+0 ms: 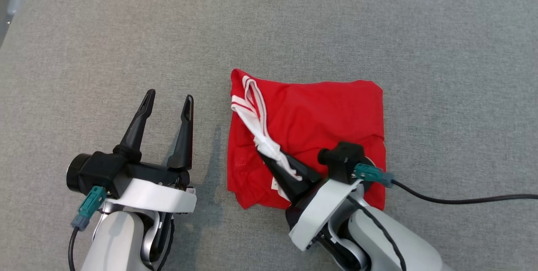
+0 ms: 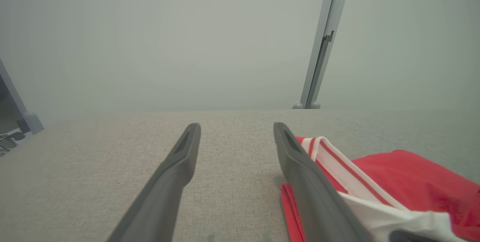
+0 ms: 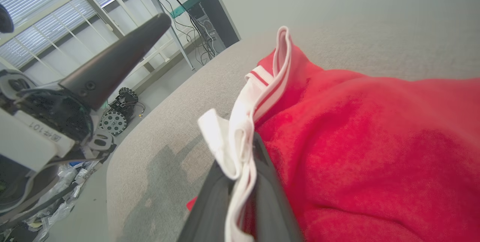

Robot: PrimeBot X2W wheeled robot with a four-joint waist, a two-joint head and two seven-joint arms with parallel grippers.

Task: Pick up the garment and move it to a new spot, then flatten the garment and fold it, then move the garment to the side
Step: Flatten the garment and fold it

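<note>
Garment [image 1: 319, 124]: red, folded to a rough square, with white red-striped trim [image 1: 252, 107] bunched along its left edge; lies on the pad, right of centre.
Right gripper [image 1: 264, 155]: fingers together, pinching the trim.
Left gripper [image 1: 169, 95]: fingers apart, holding nothing, just left of the garment.
Surface: grey woven pad [image 1: 294, 23].
Room: pale wall, grey post [image 2: 326, 39], blinds [image 3: 45, 5].
Hidden: garment's lower right corner is behind the right arm.
</note>
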